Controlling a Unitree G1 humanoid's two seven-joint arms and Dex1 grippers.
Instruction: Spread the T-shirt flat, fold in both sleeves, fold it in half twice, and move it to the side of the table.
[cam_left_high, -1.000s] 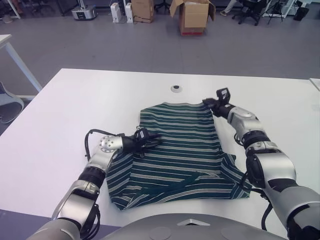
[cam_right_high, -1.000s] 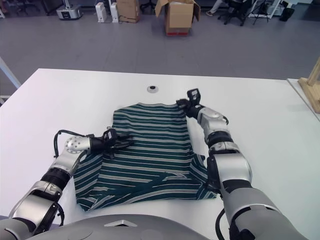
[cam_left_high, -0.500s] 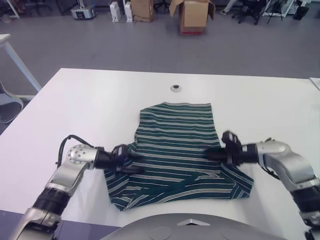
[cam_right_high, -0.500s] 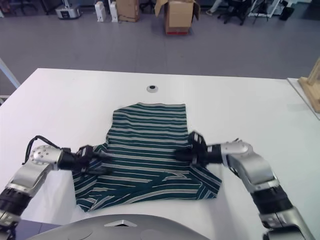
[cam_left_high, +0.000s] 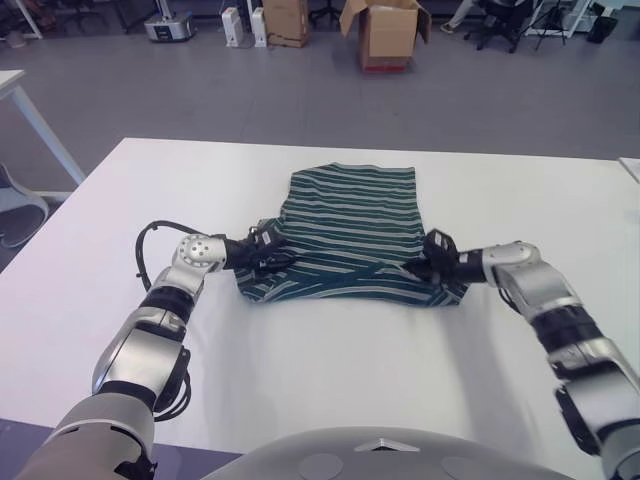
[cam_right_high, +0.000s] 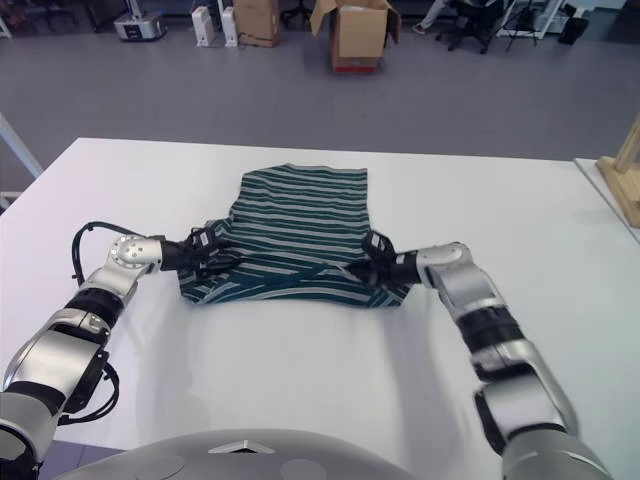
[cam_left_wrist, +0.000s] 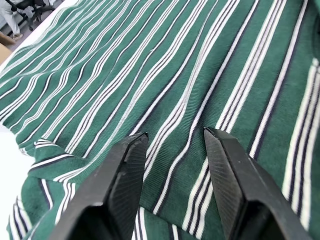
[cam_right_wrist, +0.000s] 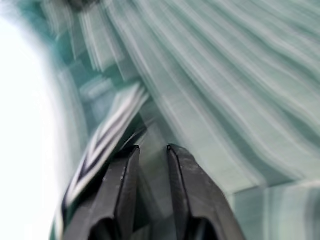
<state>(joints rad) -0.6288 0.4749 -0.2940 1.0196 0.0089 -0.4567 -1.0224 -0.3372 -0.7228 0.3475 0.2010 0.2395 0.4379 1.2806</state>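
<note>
The green striped T-shirt (cam_left_high: 350, 220) lies folded on the white table (cam_left_high: 300, 390), its sleeves sticking out at both sides and its near edge a doubled fold. My left gripper (cam_left_high: 268, 256) rests at the fold's left end; in the left wrist view the gripper (cam_left_wrist: 175, 140) is open, its fingers (cam_left_wrist: 125, 165) spread over the flat cloth (cam_left_wrist: 200, 50). My right gripper (cam_left_high: 425, 265) sits at the fold's right end. In the right wrist view the gripper (cam_right_wrist: 152, 150) is shut to a thin gap with a crease of the shirt (cam_right_wrist: 225, 75) between its fingers.
Bare tabletop stretches to both sides and in front of the shirt. Beyond the table's far edge, an open cardboard box (cam_left_high: 388, 32) stands on the grey floor. A wooden frame (cam_right_high: 628, 170) stands past the table's right edge.
Both grippers have pushed the whole shirt away from me across the table. The shirt now lies farther back and covers the small black table fitting.
</note>
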